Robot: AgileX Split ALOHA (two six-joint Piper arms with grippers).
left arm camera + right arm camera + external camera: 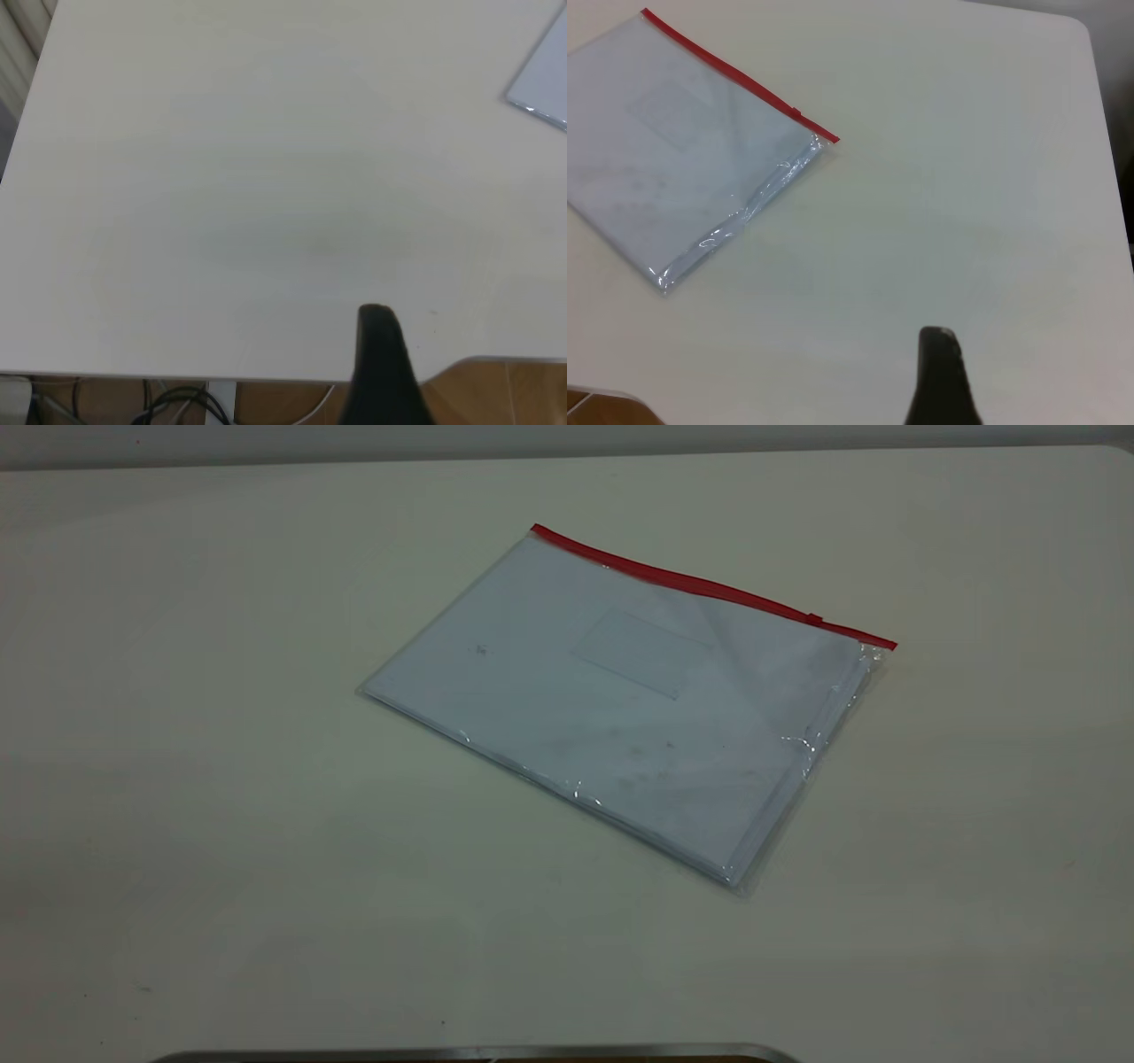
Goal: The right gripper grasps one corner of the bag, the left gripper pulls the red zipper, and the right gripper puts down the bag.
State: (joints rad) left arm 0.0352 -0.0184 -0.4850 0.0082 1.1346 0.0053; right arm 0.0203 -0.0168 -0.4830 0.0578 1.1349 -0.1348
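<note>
The bag lies flat on the white table, a clear pouch with white sheets inside. The red zipper runs along its far long edge, and the small slider tab sits near that edge's right end. Neither gripper shows in the exterior view. In the right wrist view the bag, its red zipper and the slider lie well away from my right gripper, which shows only as a black tip over bare table. My left gripper is over the table's edge, far from the bag's corner.
The white table surrounds the bag on all sides. A grey metal rim shows at the front edge in the exterior view. Cables and wooden floor lie beyond the table's edge by the left arm.
</note>
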